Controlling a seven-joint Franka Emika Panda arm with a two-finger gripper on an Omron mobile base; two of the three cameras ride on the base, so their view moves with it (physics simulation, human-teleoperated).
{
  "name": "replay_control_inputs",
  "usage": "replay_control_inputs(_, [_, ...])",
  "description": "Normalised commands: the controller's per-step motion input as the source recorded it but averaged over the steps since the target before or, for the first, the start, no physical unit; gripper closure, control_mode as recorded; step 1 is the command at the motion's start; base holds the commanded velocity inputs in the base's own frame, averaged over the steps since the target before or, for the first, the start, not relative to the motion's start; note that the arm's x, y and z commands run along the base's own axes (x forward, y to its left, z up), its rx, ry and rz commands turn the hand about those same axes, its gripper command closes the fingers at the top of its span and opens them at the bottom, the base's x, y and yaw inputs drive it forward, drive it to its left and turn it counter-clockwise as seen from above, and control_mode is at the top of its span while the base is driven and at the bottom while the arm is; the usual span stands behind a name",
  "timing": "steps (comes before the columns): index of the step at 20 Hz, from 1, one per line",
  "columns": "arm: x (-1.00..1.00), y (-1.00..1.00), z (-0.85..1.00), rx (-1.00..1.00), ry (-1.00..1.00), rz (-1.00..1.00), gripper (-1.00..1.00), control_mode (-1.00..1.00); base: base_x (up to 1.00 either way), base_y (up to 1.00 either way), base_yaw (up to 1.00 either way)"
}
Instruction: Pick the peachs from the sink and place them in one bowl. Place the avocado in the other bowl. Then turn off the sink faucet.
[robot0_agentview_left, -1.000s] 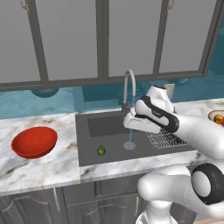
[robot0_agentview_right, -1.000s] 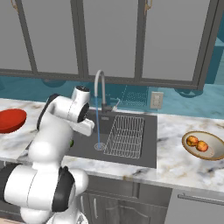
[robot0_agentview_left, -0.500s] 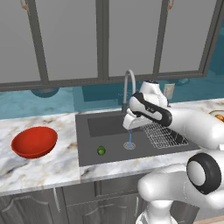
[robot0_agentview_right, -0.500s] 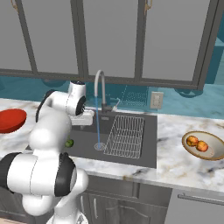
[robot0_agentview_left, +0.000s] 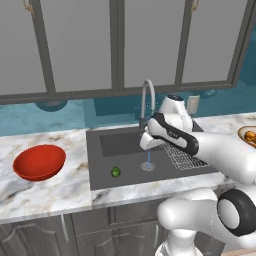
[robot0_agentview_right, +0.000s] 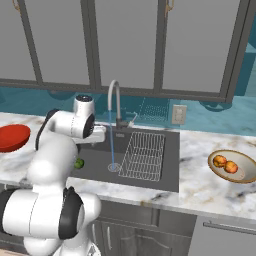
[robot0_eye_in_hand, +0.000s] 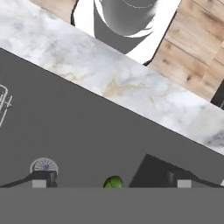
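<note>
Peaches bowled; avocado and faucet pending.
I hold the gripper spread and empty above the avocado; water runs.

The arm is glossy white, built from thick rounded shells that swell at each joint like smooth bulbs. Dark grey to black bands run between the shells, one curving as a long stripe along the forearm. At the lower joints sit round pale discs ringed in black, each with a grey centre. A short white cylinder with a dark flat cap tops the wrist. The gripper has two small dark finger tips, each carrying a pale grey square pad.
</note>
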Motion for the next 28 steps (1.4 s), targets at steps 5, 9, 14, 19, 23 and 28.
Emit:
replay_control_inputs(5, [0.01, 0.38, -0.02, 0.0, -0.12, -0.19, -1.0, -1.0, 0.0, 0.0, 0.0])
replay_control_inputs(9, [0.12, 0.32, 0.0, 0.0, -0.01, -0.07, -1.0, -1.0, 0.0, 0.0, 0.0])
replay_control_inputs(14, [0.29, 0.27, -0.12, 0.0, 0.01, 0.0, -1.0, -1.0, 0.0, 0.0, 0.0])
replay_control_inputs(19, [0.38, 0.02, -0.09, -0.01, 0.04, 0.0, -1.0, -1.0, 0.0, 0.0, 0.0])
replay_control_inputs(23, [0.39, 0.01, -0.23, -0.04, 0.06, 0.0, -1.0, -1.0, 0.0, 0.0, 0.0])
replay_control_inputs(28, [0.28, 0.0, -0.25, 0.0, 0.01, 0.0, -1.0, -1.0, 0.0, 0.0, 0.0])
